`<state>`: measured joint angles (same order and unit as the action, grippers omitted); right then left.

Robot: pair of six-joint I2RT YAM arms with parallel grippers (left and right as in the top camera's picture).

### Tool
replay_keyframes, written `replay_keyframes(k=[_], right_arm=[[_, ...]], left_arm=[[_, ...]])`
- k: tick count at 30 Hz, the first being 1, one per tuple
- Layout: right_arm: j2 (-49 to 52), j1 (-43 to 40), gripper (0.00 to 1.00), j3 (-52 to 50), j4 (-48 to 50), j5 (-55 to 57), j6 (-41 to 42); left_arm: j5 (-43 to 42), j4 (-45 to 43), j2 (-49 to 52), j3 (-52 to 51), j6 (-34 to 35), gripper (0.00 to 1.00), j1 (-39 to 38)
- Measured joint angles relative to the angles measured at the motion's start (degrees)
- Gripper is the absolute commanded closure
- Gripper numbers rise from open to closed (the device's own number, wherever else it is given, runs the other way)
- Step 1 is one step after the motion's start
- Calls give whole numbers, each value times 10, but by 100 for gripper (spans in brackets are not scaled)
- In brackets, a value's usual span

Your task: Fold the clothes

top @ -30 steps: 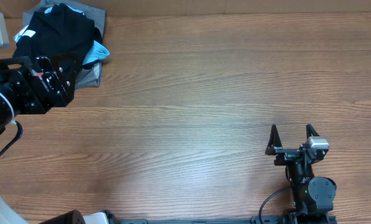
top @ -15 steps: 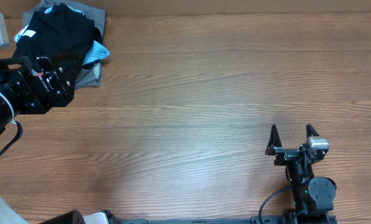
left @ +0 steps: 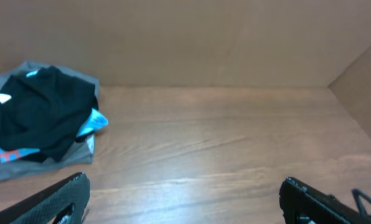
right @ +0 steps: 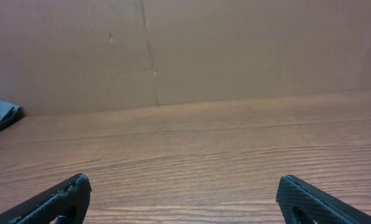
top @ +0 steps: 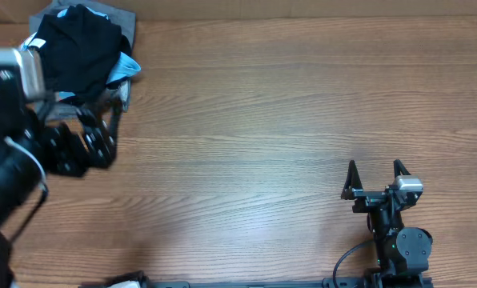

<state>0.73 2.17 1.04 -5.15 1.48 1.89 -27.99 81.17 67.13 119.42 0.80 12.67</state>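
Note:
The clothes, a black T-shirt, lie crumpled on top of a pile at the table's back left corner. In the left wrist view the black T-shirt sits at the left, ahead of the fingers. My left gripper hangs just in front of the pile's near right edge, open, with only bare wood between its fingers. My right gripper rests far away at the front right, open and empty, over bare table.
Under the black shirt lie a light blue shirt and a grey garment. A brown wall closes the back of the wooden table, and another closes its right side.
My left arm has swung: its wrist has come toward the front and its fingers now point at the pile's near right edge. The right arm has not moved.

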Motion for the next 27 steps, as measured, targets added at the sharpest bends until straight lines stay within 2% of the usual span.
replay_keyframes(k=[8, 12, 16, 24, 27], right_arm=[[0, 0, 0, 0, 0, 0, 0], [0, 0, 0, 0, 0, 0, 0], [0, 0, 0, 0, 0, 0, 0], [0, 0, 0, 0, 0, 0, 0], [0, 0, 0, 0, 0, 0, 0]], left_arm=[[12, -262, -242, -357, -10, 0, -58], [29, -386, -345, -513, 6, 0, -73], [68, -476, -429, -662, 49, 0, -78], [147, -580, -550, -865, 123, 0, -83], [171, -646, -585, -941, 146, 0, -96]])
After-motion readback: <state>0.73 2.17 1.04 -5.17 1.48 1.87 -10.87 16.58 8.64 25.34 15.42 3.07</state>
